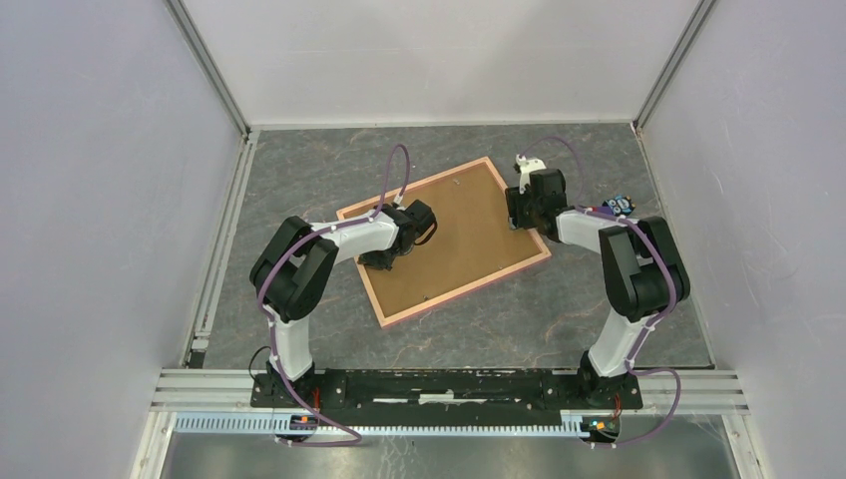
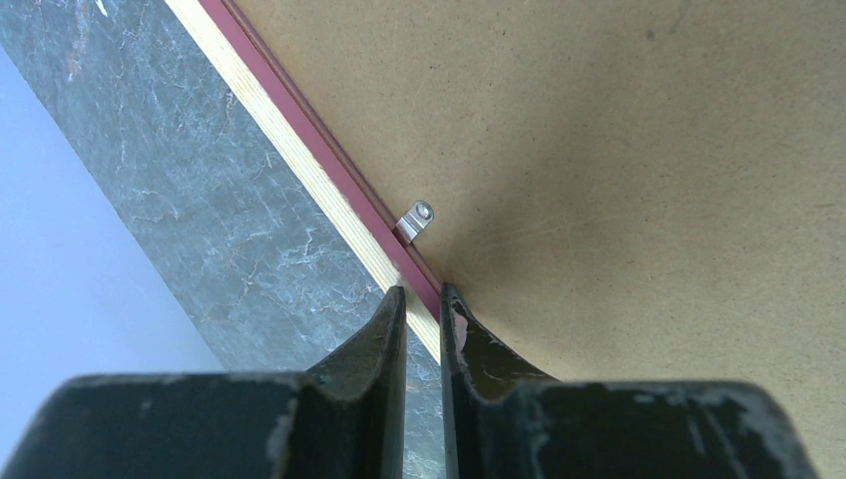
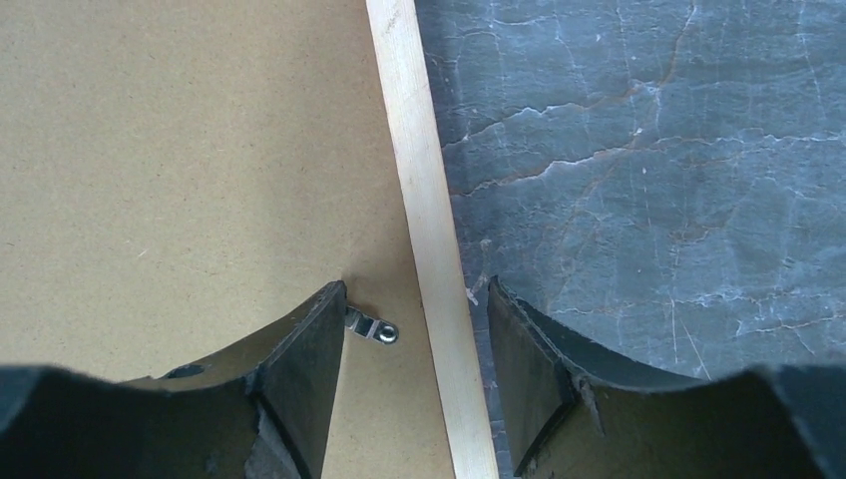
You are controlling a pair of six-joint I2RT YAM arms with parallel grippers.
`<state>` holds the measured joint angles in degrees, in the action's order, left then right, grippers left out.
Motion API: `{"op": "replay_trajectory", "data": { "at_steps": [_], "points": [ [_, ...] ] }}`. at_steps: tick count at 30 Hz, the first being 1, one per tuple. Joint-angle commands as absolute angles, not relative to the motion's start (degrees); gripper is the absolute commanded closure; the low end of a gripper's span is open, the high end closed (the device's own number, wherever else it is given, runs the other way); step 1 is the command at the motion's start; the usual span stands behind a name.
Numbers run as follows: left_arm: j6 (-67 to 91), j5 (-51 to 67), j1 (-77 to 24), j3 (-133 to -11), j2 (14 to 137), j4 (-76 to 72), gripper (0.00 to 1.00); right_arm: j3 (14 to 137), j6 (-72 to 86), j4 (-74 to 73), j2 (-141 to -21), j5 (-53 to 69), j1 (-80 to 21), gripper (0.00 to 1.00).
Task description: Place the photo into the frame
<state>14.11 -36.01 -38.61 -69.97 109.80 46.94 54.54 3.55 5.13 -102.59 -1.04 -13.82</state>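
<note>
The frame [image 1: 469, 239] is laid back-up on the table [image 1: 559, 299].
One rim seems pinched by the near-closed left gripper [image 2: 421, 291]; the opposite rim is straddled by the right gripper [image 3: 416, 284], jaws parted.

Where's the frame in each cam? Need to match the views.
Top: frame mid-picture, lying tilted, brown back up.
Left wrist: its edge runs diagonally, brown back on the right.
Right wrist: its pale edge runs top to bottom, brown back on the left.
Shared landmark: the grey marbled table.
</note>
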Motion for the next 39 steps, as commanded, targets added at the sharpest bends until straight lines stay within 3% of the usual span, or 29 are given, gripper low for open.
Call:
{"op": "replay_trajectory", "data": {
  "at_steps": [1, 8, 22, 39],
  "points": [
    [12.93, -33.29, -37.80, -69.09, 112.06, 47.94, 0.98, 56.01, 2.41, 2.29, -102.88, -3.29, -13.82, 0.39],
    [13.01, -33.50, -37.84, -69.26, 112.02, 47.97, 0.98, 52.16, 1.97, 3.87, -97.18, -1.79, -13.86, 0.33],
    [13.01, -33.04, -37.81, -69.30, 111.81, 47.96, 0.98, 53.36, 2.44, 2.82, -101.16, -3.24, -13.87, 0.38],
    [13.10, -32.48, -38.05, -69.39, 111.76, 47.92, 0.98, 55.93, 3.51, 0.45, -104.73, -5.02, -14.23, 0.56]
  ]
}}
